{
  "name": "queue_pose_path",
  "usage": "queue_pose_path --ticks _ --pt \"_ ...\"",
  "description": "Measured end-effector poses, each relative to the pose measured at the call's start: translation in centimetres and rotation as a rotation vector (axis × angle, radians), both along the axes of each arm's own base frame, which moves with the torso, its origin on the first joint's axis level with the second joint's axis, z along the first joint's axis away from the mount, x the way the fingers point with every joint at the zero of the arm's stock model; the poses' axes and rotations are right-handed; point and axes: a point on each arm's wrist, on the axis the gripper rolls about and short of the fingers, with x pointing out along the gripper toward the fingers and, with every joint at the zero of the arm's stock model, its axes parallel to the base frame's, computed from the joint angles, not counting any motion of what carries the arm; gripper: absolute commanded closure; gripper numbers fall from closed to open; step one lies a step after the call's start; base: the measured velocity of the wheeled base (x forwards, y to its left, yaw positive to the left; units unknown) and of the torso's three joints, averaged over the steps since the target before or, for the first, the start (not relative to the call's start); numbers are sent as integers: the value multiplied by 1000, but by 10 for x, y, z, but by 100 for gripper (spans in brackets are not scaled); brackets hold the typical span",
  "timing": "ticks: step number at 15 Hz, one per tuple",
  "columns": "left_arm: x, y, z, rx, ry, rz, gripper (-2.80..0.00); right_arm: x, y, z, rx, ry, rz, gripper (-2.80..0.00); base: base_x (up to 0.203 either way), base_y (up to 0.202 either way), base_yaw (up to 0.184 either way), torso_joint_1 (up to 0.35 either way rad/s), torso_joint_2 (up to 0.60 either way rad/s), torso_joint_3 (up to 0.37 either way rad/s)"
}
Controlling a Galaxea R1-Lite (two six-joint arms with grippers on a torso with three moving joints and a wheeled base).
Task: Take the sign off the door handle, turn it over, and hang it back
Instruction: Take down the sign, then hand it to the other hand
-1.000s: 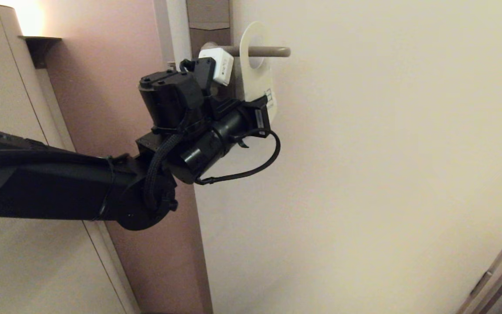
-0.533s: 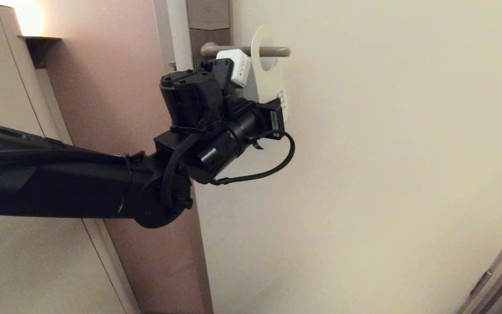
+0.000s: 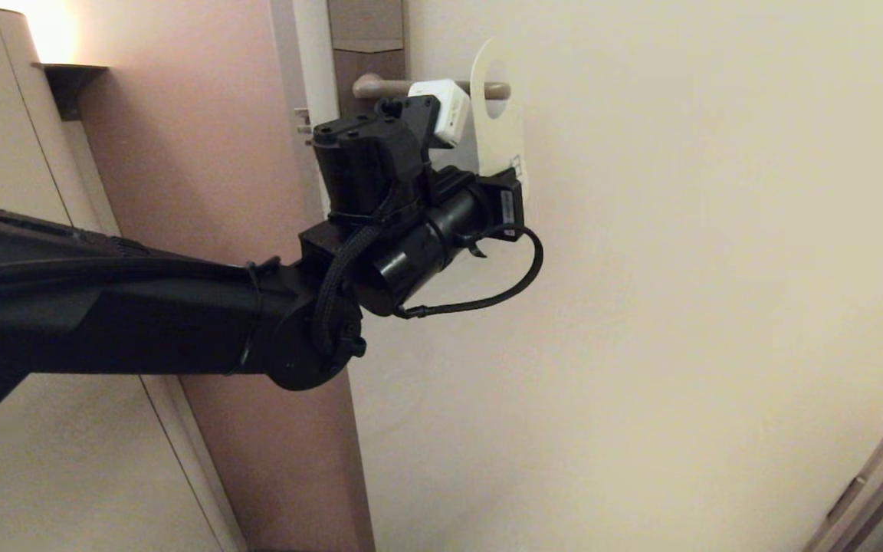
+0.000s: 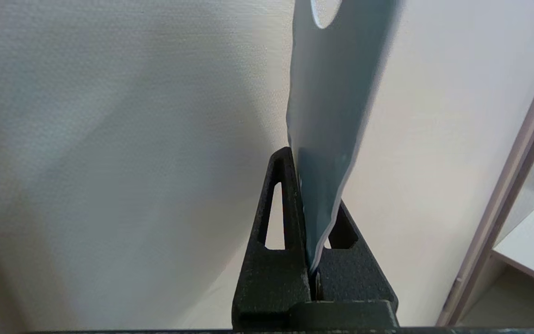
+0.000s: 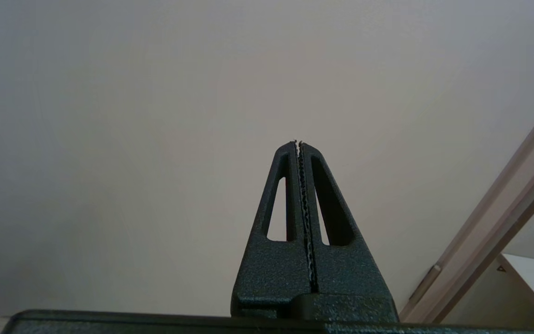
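Sign (image 3: 497, 130): white face out, its hole at the door handle (image 3: 380, 87) tip.
Left gripper (image 4: 311, 204): jaws clamped on the sign's lower end, below the handle.
Right gripper (image 5: 300, 144): jaws closed, empty.
Obstruction: wrist camera (image 3: 441, 111) covers the handle's middle.

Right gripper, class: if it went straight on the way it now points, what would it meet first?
The right gripper, shut and empty, points at a plain pale door; probably that comes first, though depth is unclear.

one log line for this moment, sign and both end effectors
left end effector: shut on sign lower end | sign: hole at free tip of door handle | right end effector: shut, empty, parked
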Motion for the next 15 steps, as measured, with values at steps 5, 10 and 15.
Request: queue_pose_path --ticks 5,10,15 --pt "-4 -15 -6 8 7 -37 0 0 0 0 0 0 -1 0 0 0 0 0 0 0" --pt "-12 -26 -10 17 13 -73 0 0 0 0 0 0 -1 0 0 0 0 0 0 0" --pt "-23 -25 -10 38 4 -226 0 0 0 0 0 0 -1 0 0 0 0 0 0 0"
